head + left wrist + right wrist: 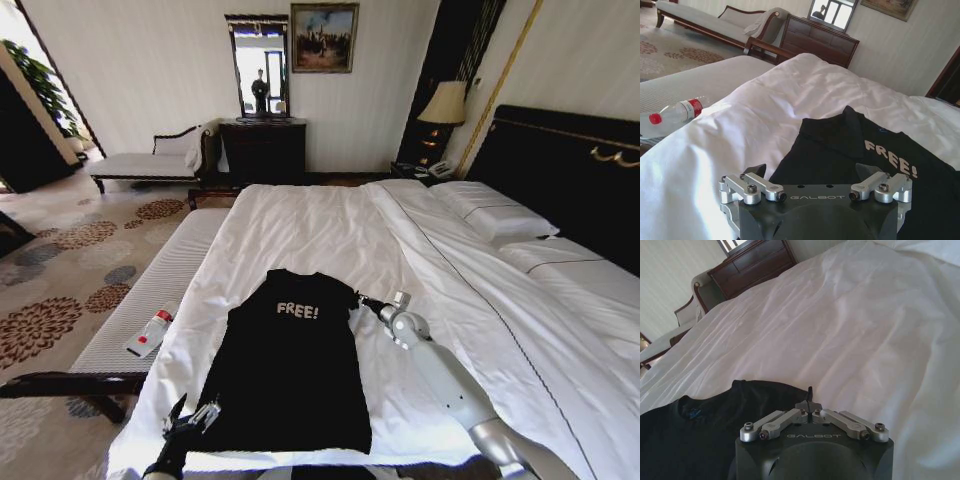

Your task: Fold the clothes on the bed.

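Observation:
The clothes (290,370) are one black T-shirt with white "FREE!" lettering, lying flat and narrow on the near part of the white bed (330,220). My left gripper (195,412) hovers at the shirt's lower left hem corner. In the left wrist view this gripper (810,172) stands open just over the black cloth (850,145). My right gripper (365,301) is at the shirt's right shoulder edge. In the right wrist view its fingertips (808,405) are closed together on the edge of the black fabric (715,425).
A white-cushioned bench (150,290) runs along the bed's left side and carries a plastic bottle (150,332) with a red cap. Pillows (490,215) and the dark headboard (570,170) lie at the right. A dresser (262,150) stands at the far wall.

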Motion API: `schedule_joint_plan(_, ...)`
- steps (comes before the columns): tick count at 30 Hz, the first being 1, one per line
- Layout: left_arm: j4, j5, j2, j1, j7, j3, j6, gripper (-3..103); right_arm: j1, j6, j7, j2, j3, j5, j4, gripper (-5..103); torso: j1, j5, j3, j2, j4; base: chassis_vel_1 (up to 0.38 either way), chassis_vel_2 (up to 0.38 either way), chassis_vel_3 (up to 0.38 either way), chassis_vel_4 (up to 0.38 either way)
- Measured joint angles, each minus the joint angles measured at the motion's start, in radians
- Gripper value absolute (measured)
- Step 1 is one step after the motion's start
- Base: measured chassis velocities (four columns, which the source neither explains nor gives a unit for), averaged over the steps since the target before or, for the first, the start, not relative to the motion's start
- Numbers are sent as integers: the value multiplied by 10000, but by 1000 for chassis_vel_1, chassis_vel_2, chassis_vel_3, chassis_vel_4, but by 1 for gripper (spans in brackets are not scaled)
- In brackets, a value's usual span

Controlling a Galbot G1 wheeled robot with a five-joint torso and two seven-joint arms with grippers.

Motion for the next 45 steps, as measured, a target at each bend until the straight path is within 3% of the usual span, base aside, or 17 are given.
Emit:
schedule_joint_plan(9,68,-77,5,-19,25,3,-37,100,-1864,648,265,-22,2112,-831,1236,0,-1,1,0,1,-6,0,0,0,0)
schedule_joint_plan(19,0,-35,45,-53,14,71,-30,100,-2200,794,144,88,2130,-1330,1475,0,-1,0,0,0,-3,0,0,0,0)
schedule_joint_plan(23,-2,-35,13,23,42,-4,-48,100,-2105,491,186,227,2044,-685,1353,-2,-1,0,0,1,-3,0,0,0,0)
schedule_joint_plan(24,0,-31,8,49,50,-17,-57,100,-1959,421,184,227,1988,-467,1184,3,-2,0,0,1,-2,0,0,0,0)
schedule_joint_plan(26,1,-23,4,69,56,-22,-63,100,-1838,398,171,201,1936,-384,1035,3,-2,0,0,1,-1,0,0,0,0)
schedule_joint_plan(29,-18,26,-12,105,62,-17,-67,100,-1353,323,97,-7,1754,-17,614,19,-1,0,1,0,-3,0,0,0,0)
schedule_joint_plan(30,-18,26,-12,105,62,-17,-67,100,-1353,323,97,-7,1754,-17,614,19,-1,0,1,0,-3,0,0,0,0)
schedule_joint_plan(33,-18,138,-16,76,62,42,-68,100,-894,129,62,-180,1533,214,252,36,-1,-1,1,0,0,0,0,0,0)
schedule_joint_plan(35,-18,163,-17,66,62,55,-68,100,-830,101,45,-208,1483,215,175,36,-1,-2,1,1,-1,0,0,0,0)
schedule_joint_plan(40,-33,400,2,60,62,66,-70,100,-594,-152,-127,-225,1292,263,-147,62,0,-1,1,0,-3,0,0,0,0)
schedule_joint_plan(42,-52,450,21,75,62,66,-71,100,-569,-176,-155,-208,1268,231,-201,62,-1,-1,1,0,-3,0,0,0,0)
schedule_joint_plan(45,-149,574,79,84,58,70,-73,100,-471,-201,-183,-114,1226,171,-446,79,-1,-1,1,0,-3,0,0,0,0)
